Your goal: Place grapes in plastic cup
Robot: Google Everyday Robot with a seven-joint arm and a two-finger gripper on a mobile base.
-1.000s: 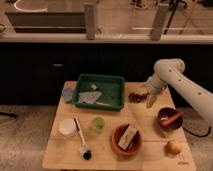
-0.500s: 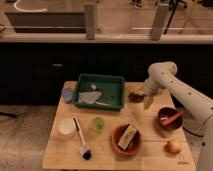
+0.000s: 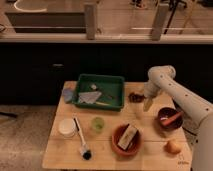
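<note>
The grapes are a small dark purple-brown bunch lying on the wooden table, just right of the green tray. The plastic cup is a translucent light-green cup standing near the table's middle, left of the orange bowl. My gripper hangs at the end of the white arm, pointing down just right of the grapes and slightly nearer the front. It is well to the right of the cup.
A green tray with paper scraps sits at the back. A blue-grey cup, a white round container and a brush are on the left. An orange bowl, a dark bowl and an orange fruit are on the right.
The arm's gripper has come down closer to the grapes. The things on the table have not moved.
</note>
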